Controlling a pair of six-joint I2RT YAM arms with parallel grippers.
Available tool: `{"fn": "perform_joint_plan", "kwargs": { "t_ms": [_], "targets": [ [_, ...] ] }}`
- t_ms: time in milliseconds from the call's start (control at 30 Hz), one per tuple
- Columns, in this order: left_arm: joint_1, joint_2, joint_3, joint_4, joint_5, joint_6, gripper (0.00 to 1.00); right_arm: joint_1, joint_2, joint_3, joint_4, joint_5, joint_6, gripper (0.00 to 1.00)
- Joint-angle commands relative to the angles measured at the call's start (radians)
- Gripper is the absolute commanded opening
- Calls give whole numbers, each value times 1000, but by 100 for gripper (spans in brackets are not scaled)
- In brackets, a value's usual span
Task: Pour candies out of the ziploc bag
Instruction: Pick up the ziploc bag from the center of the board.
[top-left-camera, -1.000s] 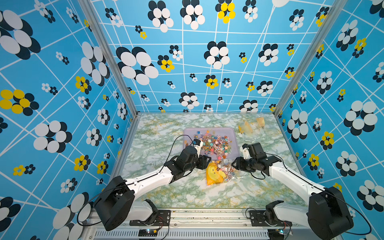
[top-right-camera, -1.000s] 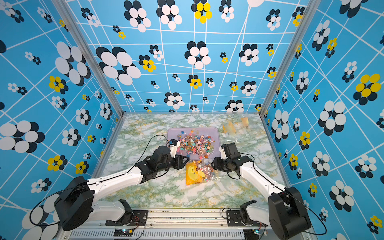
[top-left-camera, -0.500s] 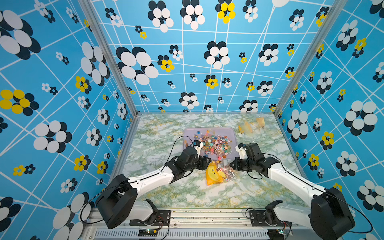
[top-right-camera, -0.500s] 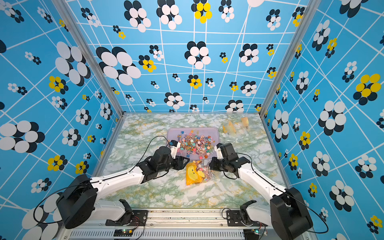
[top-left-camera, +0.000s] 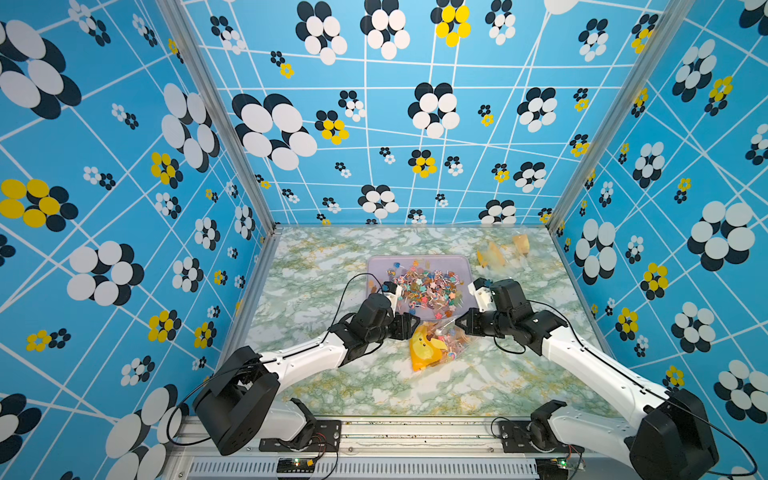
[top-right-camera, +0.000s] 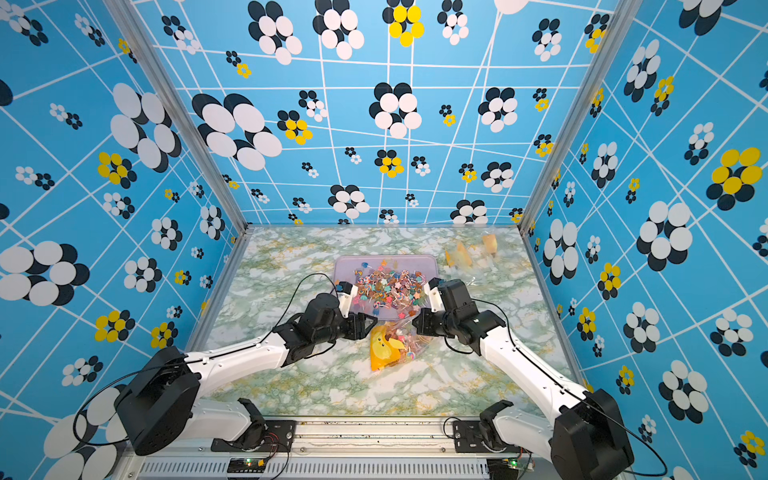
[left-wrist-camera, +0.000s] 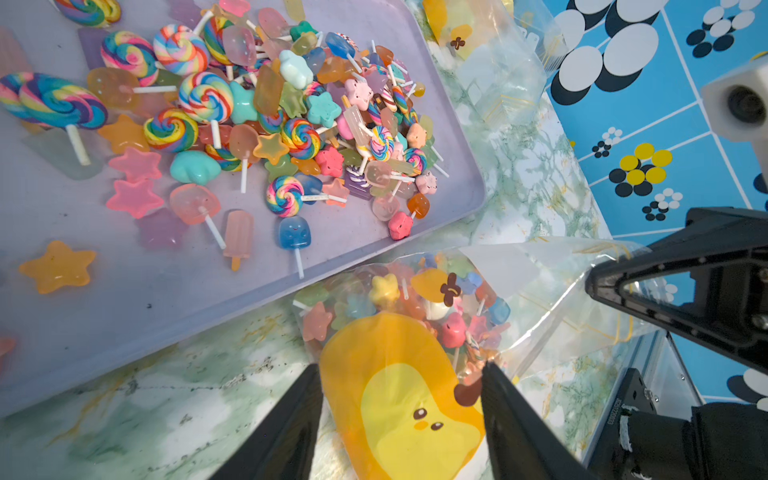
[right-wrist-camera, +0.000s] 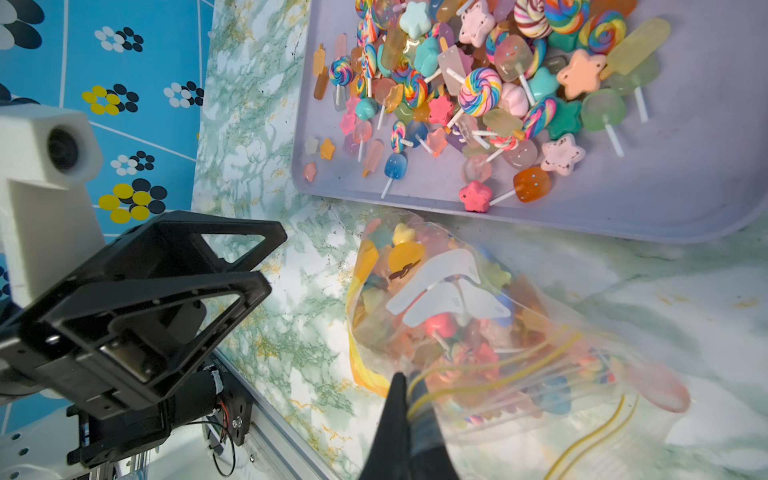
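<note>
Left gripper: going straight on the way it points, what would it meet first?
The ziploc bag: its yellow end lies between the left gripper's open fingers. Beyond come the candies inside, then the right gripper, shut on the bag's far edge. Height above the bag is unclear.

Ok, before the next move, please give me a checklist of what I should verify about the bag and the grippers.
1. Right gripper shut on ziploc bag edge: ok.
2. Left gripper holding bag: not ok, jaws open around its yellow end.
3. Bag emptied: not ok, many candies inside.
4. Bag over tray: not ok, it lies on the table beside it.
5. Bag mouth open: cannot tell.
</note>
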Motion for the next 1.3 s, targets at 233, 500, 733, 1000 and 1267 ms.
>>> {"fn": "perform_joint_plan", "kwargs": {
  "t_ms": [233,500,733,1000,1267],
  "targets": [
    [58,31,-73,134,81,-87,67,20,-45,109,-34,-35,-2,1],
    [104,17,-117,258,163,-151,75,22,-29,199,-65,-36,-31,1],
    [133,66,-178,482,238,-245,80,25,8,336,-117,-47,-79,0],
    [175,230,-203,895,340,-434,97,25,62,528,-172,-50,-132,1],
    [175,353,-176,1141,365,-563,99,26,129,654,-166,-60,-147,1]
  ]
}}
